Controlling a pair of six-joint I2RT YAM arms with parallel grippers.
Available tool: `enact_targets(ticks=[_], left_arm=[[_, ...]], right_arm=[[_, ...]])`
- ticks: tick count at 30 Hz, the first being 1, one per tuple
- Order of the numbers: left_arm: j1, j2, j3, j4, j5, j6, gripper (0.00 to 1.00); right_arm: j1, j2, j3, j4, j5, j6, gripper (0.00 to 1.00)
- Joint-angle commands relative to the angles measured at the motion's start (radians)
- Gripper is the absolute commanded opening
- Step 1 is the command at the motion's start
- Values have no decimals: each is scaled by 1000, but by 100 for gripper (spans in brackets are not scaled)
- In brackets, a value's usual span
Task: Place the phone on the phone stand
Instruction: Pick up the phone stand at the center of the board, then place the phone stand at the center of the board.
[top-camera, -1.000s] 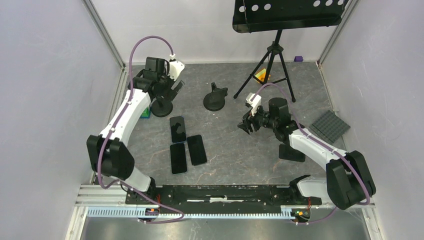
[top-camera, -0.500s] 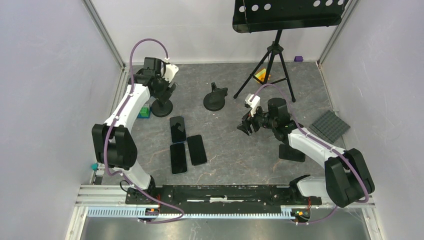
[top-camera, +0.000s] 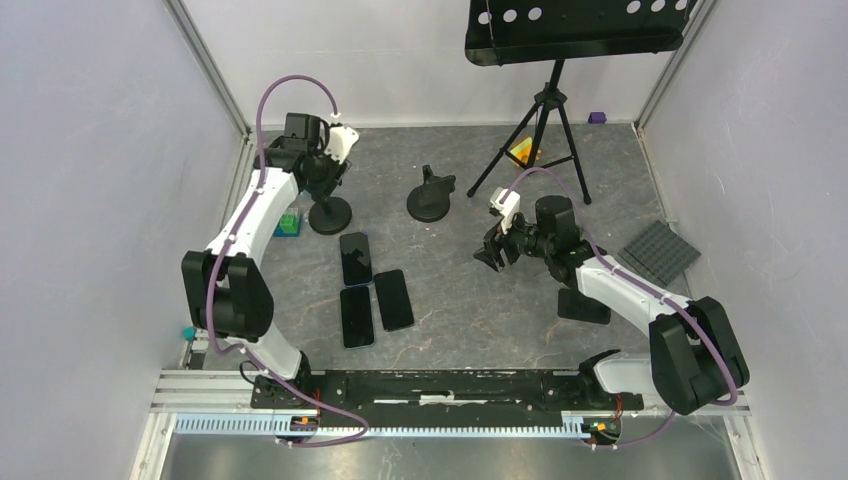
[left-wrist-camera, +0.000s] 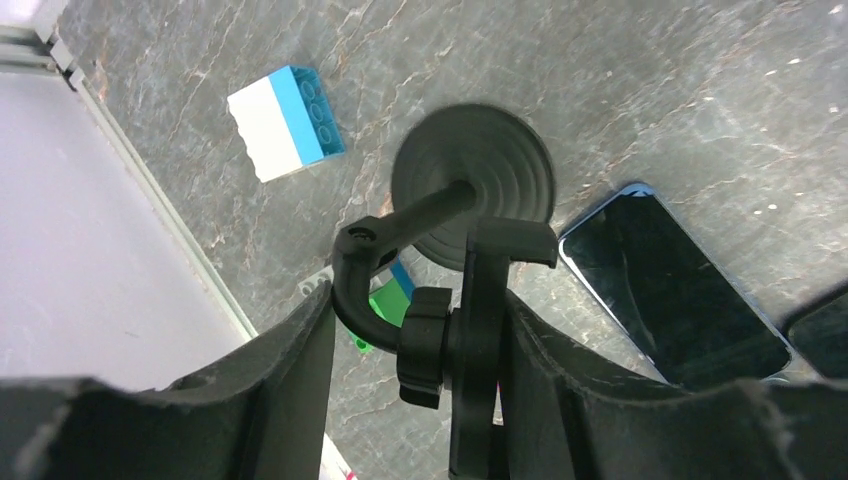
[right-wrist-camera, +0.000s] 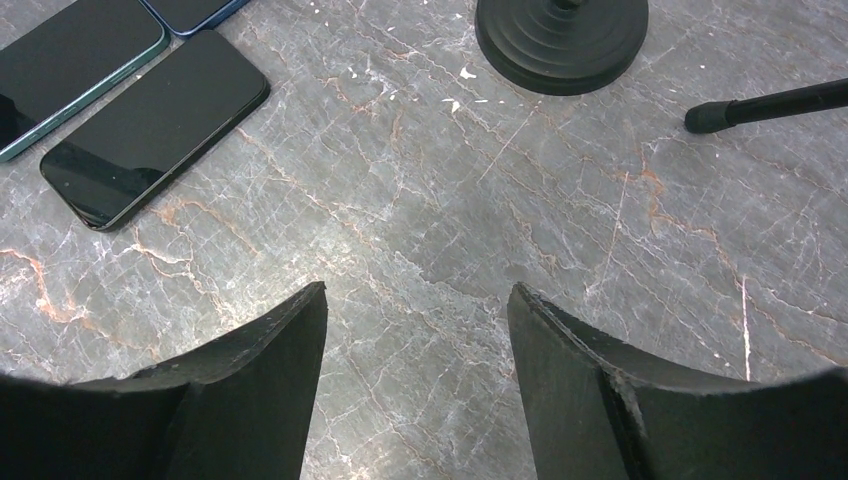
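A black phone stand (top-camera: 330, 213) with a round base stands at the back left. My left gripper (top-camera: 326, 170) is above it, shut on the stand's head (left-wrist-camera: 478, 300), with its neck and round base (left-wrist-camera: 472, 185) below. A second stand (top-camera: 430, 200) stands mid-back, and its base (right-wrist-camera: 560, 35) shows in the right wrist view. Three dark phones (top-camera: 355, 258) (top-camera: 357, 315) (top-camera: 393, 298) lie flat in the middle; one (left-wrist-camera: 670, 290) shows beside the held stand. My right gripper (top-camera: 495, 252) hovers open and empty right of them (right-wrist-camera: 417, 295), with three phones (right-wrist-camera: 150, 125) at its upper left.
A music stand's tripod (top-camera: 540, 125) stands at the back right, one foot (right-wrist-camera: 760, 105) near the second stand. A blue and white brick (left-wrist-camera: 285, 120) lies by the left rail. A fourth dark phone (top-camera: 583, 305) and a grey studded plate (top-camera: 660, 250) lie at right.
My left arm has swung back toward the left wall, and its gripper has settled over the stand's head. The stand's base has shifted slightly right. The right gripper has barely moved.
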Motion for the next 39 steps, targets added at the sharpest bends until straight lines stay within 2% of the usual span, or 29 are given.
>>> enact_targets(ticks=[1,8,11,15,21,24,28,32,35,39], left_arm=[[-4,-114,61,5,79,13,42],[-5,-146,61,-37,112,21,24],[-10,-187,95,-80,156,9,23],[-60,-245,172,-232,268,-19,23],[-360,-382,71,-243,287,-87,24],[-474,-401,32,-164,323,-158,24],[-587,-378,4,-32,316,-186,24],[-715,-301,2,61,235,-168,25],[-823,-243,-26,144,89,-116,25],[-936,-215,-139,290,-77,-77,24]], right_arm=[[-2,-17,27,10,-27,-3,71],[-2,-26,28,9,-30,0,71],[-4,-33,27,9,-26,-2,72],[-9,-50,40,-4,-13,-18,72],[-32,-99,93,-89,-20,-78,72],[-43,-123,116,-188,-38,-146,72],[-99,-186,71,-211,-50,-159,72],[-203,-242,33,-218,-65,-162,72],[-254,-270,10,-226,-64,-170,72],[-293,-286,-18,-240,-65,-188,72]])
